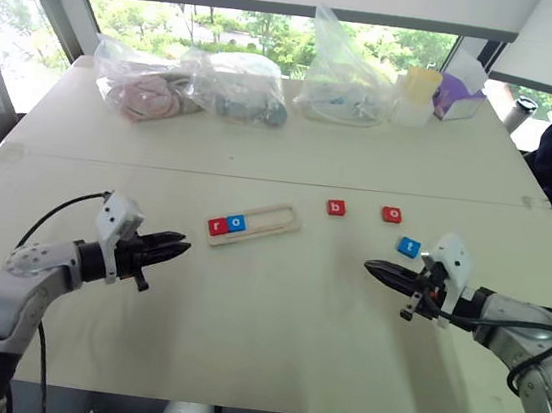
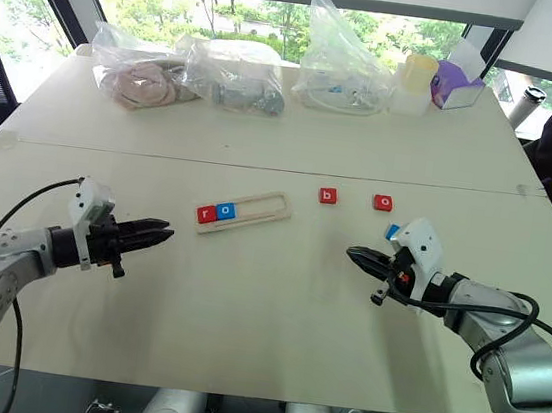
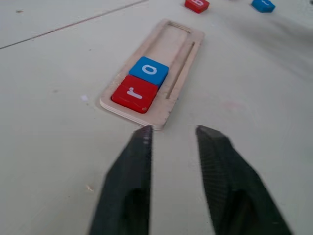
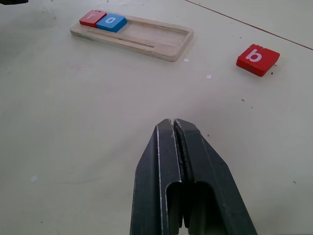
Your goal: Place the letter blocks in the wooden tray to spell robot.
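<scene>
The left claw (image 3: 172, 134) is open and empty; the right claw (image 4: 174, 125) is closed. The blue t block (image 2: 391, 231) hides partly behind the right claw.

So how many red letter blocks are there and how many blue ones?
Red blocks: 3, namely r in the wooden tray, plus b and o loose on the table.
Blue blocks: 2, namely o in the tray and t on the table.
Total: 5 blocks.
</scene>
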